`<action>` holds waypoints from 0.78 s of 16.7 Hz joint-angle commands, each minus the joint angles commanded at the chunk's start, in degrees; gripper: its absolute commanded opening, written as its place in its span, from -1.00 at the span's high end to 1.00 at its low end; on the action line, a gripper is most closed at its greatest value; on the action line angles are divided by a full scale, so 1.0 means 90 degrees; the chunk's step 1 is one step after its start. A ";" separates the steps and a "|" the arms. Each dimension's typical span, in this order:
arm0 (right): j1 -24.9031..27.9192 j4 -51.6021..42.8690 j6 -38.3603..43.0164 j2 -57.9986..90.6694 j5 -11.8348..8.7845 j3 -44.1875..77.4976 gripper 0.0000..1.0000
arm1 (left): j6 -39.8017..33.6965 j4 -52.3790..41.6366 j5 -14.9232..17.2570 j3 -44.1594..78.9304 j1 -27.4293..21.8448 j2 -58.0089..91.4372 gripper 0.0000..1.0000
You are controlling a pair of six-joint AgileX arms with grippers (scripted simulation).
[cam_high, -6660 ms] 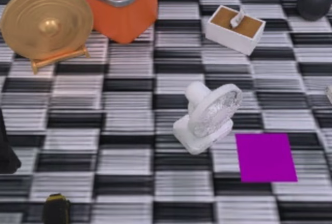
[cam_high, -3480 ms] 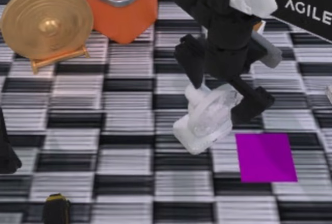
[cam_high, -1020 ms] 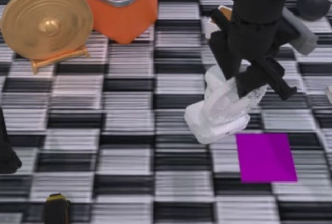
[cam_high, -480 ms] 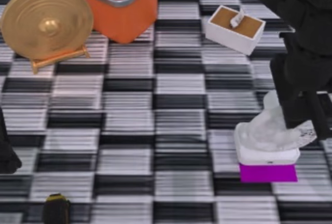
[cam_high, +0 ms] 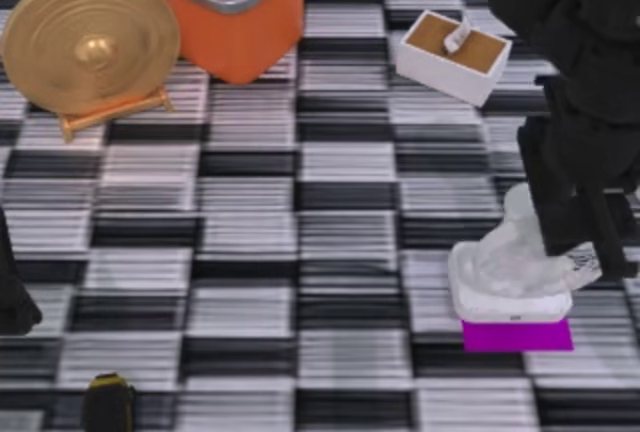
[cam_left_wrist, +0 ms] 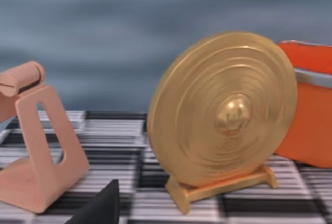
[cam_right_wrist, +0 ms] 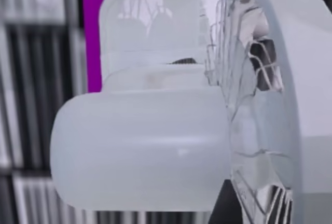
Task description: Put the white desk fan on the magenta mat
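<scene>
Right arm's black two-finger gripper (cam_high: 578, 250) closed round the head of the small all-white plastic desk fan (cam_high: 508, 270), fingers either side of the round translucent wire grille, jaws narrowed to the head's thickness and holding nothing else. Fan upright near the right side of the black-and-white checked table (cam_high: 250, 252), rounded base covering most of the flat bright magenta mat (cam_high: 515, 336); only a strip of magenta showing along the near edge. Hard to say whether the base rests on the mat or hangs just above it.

Handling, as a judgement: light, hollow plastic, stiff in the base and in the cylindrical rear motor housing (cam_right_wrist: 140, 149), thin and springy in the grille (cam_right_wrist: 249, 105), so likely to flex or crack under a hard squeeze. Smooth, glossy skin, probably slippery. Top-heavy on a narrow neck, apt to swing or tip if gripped off centre. Safest holds: across the motor housing or the neck below the head, not the grille wires alone.

No brand, label or readable writing on the fan, the mat or anything nearby.

Left arm (cam_high: 10, 292) parked at the table's left edge, near the round gold disc on its stand (cam_high: 90, 47) and the orange bin (cam_high: 235, 12).
</scene>
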 joint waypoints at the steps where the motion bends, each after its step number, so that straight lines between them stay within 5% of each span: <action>1: -0.0011 0.0177 -0.0005 0.0007 0.0003 -0.0170 1.00 | 0.0000 0.0000 0.0000 0.0000 0.0000 0.0000 -1.00; 7: -0.0017 0.0444 -0.0018 0.0029 0.0014 -0.0433 1.00 | 0.0000 0.0000 0.0000 0.0000 0.0000 0.0000 -1.00; 13: -0.0017 0.0444 -0.0018 0.0029 0.0014 -0.0433 0.10 | 0.0000 0.0000 0.0000 0.0000 0.0000 0.0000 -1.00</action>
